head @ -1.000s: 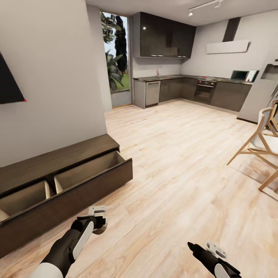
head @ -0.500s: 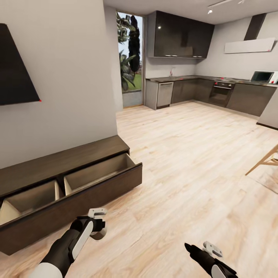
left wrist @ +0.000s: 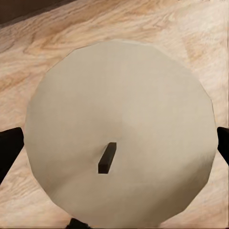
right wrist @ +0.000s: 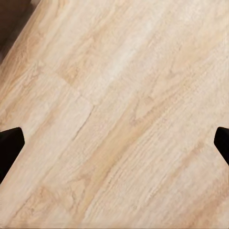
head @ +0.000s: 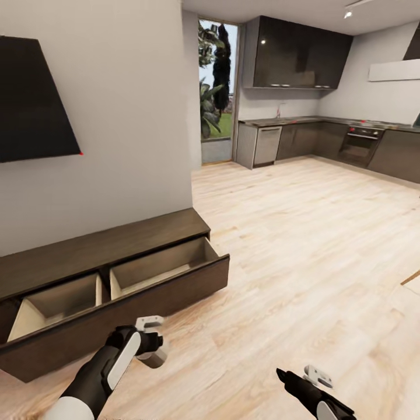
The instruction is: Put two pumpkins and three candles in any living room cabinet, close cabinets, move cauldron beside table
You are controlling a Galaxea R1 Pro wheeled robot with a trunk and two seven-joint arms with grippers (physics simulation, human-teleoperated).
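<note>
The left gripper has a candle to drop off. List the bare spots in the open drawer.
The open drawer of the cabinet has two pale compartments, split by a divider; what shows of both floors is bare. The right one lies nearer the left gripper, which holds the candle. Nothing looks crowded. The front panel hides each compartment's near edge.

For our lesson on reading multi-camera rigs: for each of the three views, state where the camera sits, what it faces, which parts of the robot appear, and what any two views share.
Head view: on the robot's head, facing forward and down at the cabinet with its drawer pulled out; both arms show, left gripper and right gripper.
Left wrist view: on the left arm, looking down onto the candle held between the dark jaws.
Right wrist view: on the right arm, facing the wooden floor; jaws apart.
Shared: head and left wrist views both show the candle.
</note>
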